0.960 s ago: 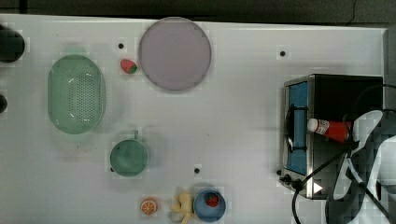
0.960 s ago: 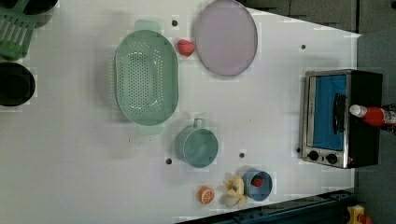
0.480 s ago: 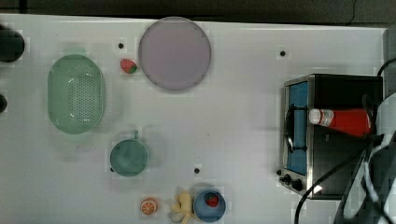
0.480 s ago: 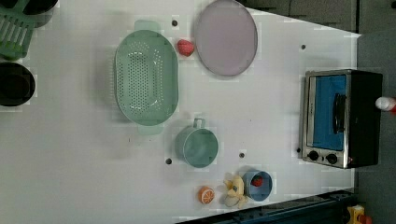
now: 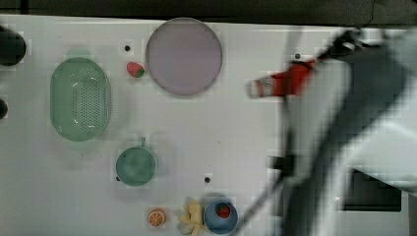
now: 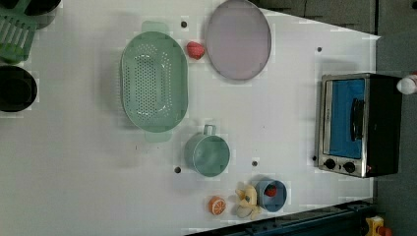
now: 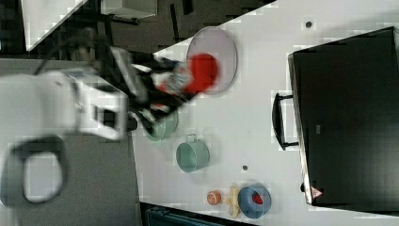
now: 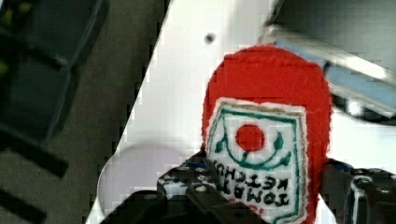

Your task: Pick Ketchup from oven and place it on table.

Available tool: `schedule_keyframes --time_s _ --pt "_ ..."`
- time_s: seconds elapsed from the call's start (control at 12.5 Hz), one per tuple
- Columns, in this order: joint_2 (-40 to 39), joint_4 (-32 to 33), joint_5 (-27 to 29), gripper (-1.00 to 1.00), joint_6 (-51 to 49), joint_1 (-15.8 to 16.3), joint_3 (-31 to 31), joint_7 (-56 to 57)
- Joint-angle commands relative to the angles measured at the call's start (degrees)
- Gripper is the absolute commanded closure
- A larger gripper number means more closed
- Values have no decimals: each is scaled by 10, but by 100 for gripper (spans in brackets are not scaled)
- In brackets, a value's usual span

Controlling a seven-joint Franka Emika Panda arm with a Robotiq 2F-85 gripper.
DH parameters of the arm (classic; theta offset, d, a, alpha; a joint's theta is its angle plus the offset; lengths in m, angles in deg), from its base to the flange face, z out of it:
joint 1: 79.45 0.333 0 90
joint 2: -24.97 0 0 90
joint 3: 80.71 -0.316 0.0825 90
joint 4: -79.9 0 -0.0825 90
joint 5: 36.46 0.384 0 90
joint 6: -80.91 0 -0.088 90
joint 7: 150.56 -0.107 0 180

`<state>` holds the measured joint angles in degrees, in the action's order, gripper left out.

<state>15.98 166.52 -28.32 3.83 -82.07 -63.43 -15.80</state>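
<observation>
Currently jaws grasp the Ketchup [image 5: 280,82], airborne at top view's upper right. Lower onto bare surface [image 5: 236,132], beside the plate [image 5: 183,56], before releasing.

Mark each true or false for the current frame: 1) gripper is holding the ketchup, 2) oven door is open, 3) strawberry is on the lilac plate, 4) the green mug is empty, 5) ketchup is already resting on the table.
1) True. The gripper is closed on the Ketchup, fingers on both sides of the bottle in the wrist view.
2) False. The oven has its blue glass door shut in the left view.
3) False. The strawberry lies on the table, beside the lilac plate, to the top view's left of it.
4) True. The green mug shows nothing inside.
5) False. The bottle is in the gripper, carried over the table near the plate.
</observation>
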Motion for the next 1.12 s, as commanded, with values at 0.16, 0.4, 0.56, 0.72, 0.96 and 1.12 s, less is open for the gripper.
schedule_keyframes --time_s 0.16,0.4,0.56,0.72,0.96,1.12 --pt "-12 70 0 -27 -17 53 -85 -11" --pt "-12 178 -46 -27 68 64 -93 -11" --pt "-12 256 -54 -26 163 67 -94 -11" --pt "-17 333 -55 -27 249 73 -94 -14" --pt "-34 406 -68 -26 359 77 -94 -23" --pt "-52 428 -68 -27 380 77 -94 -23"
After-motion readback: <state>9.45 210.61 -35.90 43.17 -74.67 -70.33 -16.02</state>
